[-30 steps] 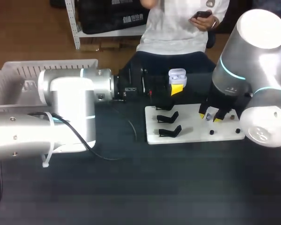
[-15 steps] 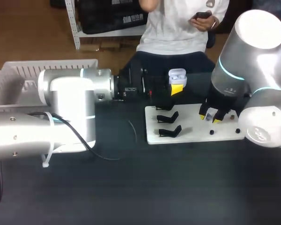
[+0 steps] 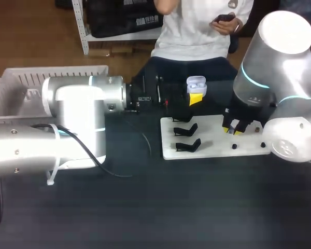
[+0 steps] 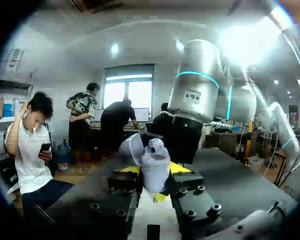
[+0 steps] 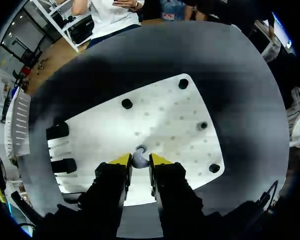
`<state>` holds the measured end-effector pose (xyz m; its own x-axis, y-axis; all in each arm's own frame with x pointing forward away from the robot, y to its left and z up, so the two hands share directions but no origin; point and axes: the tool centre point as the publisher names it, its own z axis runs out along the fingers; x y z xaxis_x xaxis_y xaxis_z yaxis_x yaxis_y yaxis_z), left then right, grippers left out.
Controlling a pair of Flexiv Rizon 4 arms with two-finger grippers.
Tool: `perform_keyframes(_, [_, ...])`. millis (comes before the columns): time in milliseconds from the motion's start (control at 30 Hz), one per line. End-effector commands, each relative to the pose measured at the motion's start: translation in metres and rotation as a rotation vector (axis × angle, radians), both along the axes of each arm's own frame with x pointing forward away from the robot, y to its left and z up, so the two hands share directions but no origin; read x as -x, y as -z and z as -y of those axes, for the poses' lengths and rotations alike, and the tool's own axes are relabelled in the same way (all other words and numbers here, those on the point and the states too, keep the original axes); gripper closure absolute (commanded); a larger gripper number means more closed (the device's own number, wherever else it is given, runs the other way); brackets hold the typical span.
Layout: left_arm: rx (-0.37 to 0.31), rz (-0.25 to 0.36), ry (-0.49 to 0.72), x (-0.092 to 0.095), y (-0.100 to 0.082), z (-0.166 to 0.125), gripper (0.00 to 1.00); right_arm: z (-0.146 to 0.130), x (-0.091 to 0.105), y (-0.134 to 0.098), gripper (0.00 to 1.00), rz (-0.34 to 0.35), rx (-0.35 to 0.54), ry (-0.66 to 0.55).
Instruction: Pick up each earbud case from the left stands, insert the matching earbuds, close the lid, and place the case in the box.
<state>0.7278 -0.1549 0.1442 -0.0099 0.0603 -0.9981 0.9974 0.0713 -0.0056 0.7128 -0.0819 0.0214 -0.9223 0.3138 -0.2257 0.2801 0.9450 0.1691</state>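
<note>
The white box point(image 3: 20, 83), a slatted basket, is sitting at the left end of the table, and the left arm is covering most of it, so its contents cannot be told. The earbud case point(image 3: 196, 83) is being held above the far edge of the table, off the stands, with the left gripper point(image 4: 155, 171) clamping it from both sides, its yellow tips pressing on the case's flanks. The case is standing upright between the fingers, its long axis running out along them, with its lid point(image 4: 131, 149) hinged open and leaning off to one side; one seated earbud point(image 4: 156, 146) is poking up from its well, and whether a second is beside it cannot be told. The dark table point(image 3: 197, 197) is carrying a white board point(image 3: 212, 136) near its far edge, with three black stands point(image 3: 186, 137) at the board's left end and small black pegs point(image 5: 127, 103) dotted across the rest. The right gripper point(image 5: 140, 160) is hanging low over the board's middle, its fingers drawn narrow and pinching a small pale loose earbud point(image 5: 138, 161) between the yellow tips, just behind a ring-shaped seat point(image 5: 141, 148) in the board.
</note>
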Motion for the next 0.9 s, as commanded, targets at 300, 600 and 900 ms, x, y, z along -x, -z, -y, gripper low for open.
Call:
perform_keyframes(300, [0.008,0.007,-0.010,0.003,0.002,0.000,1.00,-0.001,0.000,0.000,1.00,0.002,0.009,0.005])
perform_keyframes(600, [0.008,0.007,-0.010,0.003,0.002,0.000,1.00,0.001,0.003,-0.013,1.00,0.021,0.018,-0.006])
perform_keyframes(900, [0.008,0.007,-0.010,0.003,0.002,0.000,1.00,0.005,0.022,-0.050,1.00,0.030,0.038,-0.089])
